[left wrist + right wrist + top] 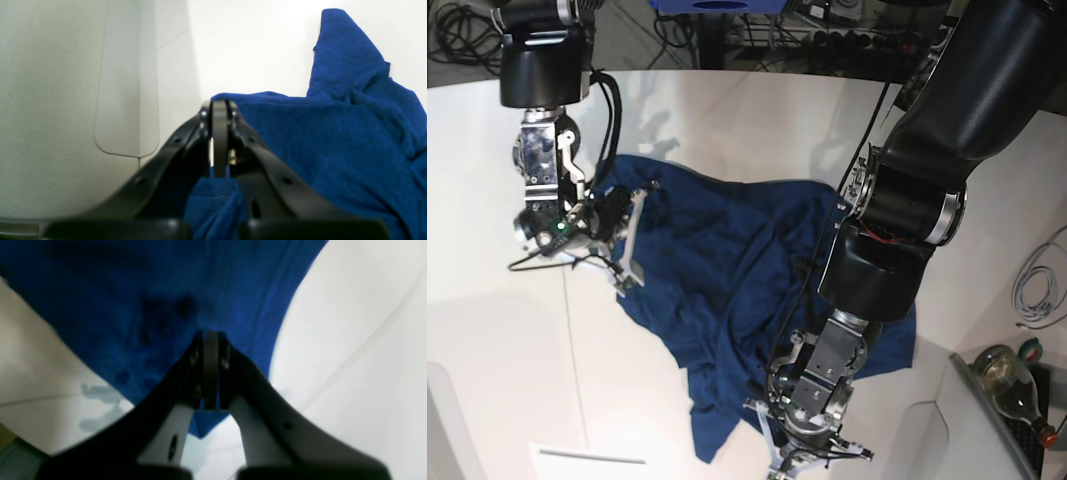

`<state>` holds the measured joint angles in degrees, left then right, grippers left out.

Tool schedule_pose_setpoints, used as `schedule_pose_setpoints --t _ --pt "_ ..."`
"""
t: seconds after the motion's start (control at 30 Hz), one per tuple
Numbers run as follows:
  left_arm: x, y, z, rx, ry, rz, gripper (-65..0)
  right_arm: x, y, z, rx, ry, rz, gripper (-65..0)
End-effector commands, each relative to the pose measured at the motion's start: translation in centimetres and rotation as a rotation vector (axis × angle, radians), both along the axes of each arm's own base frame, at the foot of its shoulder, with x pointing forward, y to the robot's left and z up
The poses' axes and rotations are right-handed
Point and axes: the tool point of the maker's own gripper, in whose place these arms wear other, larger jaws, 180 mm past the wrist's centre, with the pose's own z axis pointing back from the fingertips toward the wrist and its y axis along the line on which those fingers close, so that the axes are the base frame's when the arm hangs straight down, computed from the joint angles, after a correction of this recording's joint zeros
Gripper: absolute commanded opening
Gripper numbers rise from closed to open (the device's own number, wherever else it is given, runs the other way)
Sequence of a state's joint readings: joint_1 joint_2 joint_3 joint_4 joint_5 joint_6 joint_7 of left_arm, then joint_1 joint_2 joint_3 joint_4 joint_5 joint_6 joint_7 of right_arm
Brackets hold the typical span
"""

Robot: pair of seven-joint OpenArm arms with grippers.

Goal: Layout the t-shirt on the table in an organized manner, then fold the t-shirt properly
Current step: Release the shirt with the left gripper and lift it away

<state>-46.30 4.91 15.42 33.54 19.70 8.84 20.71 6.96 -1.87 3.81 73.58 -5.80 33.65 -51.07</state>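
The dark blue t-shirt point(727, 270) lies crumpled across the middle of the white table point(727, 110). My right gripper point(632, 240), on the left of the base view, is shut on the shirt's upper left edge. The right wrist view shows its jaws point(210, 336) pinching blue cloth point(166, 290), close to the table point(350, 323). My left gripper point(802, 455) sits at the shirt's lower edge near the table's front. In the left wrist view its jaws point(219, 106) are shut on a fold of the t-shirt point(317, 140), with more cloth bunched beneath them.
A glass bottle point(1012, 385) and a coiled white cable point(1037, 280) lie at the right. A white sheet point(592, 462) lies at the front left. The table's right edge runs close to my left gripper. Cables and equipment stand behind the far edge.
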Motion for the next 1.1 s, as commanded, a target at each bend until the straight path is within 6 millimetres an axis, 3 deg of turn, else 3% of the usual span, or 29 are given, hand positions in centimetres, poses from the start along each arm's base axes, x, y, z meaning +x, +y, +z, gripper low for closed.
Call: schedule_pose_setpoints --t 0.0,0.1,0.33,0.47,0.57,0.77,1.07 --pt "1.4 -0.3 3.1 0.003 -0.077 -0.005 -65.0 2.0 0.4 1.0 0.031 -0.054 -0.011 -65.0" --pt "1.4 -0.3 3.0 0.003 -0.075 -0.006 -65.0 1.1 0.1 -0.6 0.034 -0.007 -0.014 -65.0" --pt "1.5 -0.4 3.2 0.001 -0.081 -0.009 -65.0 -1.4 -7.2 -2.5 -0.014 0.066 -0.184 -65.0" --pt "1.6 -0.6 3.7 -0.005 -0.093 -0.012 -65.0 -4.0 -9.6 -3.6 -0.043 0.106 -0.224 -65.0" --pt "1.9 -1.1 5.0 -0.016 -0.124 -0.018 -65.0 -5.1 -9.9 -3.5 -0.056 0.097 -0.222 -65.0" --pt "2.4 -1.6 9.0 -0.046 -0.249 0.034 -65.0 -4.8 -9.9 -2.9 -0.063 0.079 -0.217 -65.0" --pt "2.9 -3.4 9.5 -0.051 -0.247 0.024 -65.0 -4.9 -9.9 -3.0 -0.063 0.08 -0.217 -65.0"
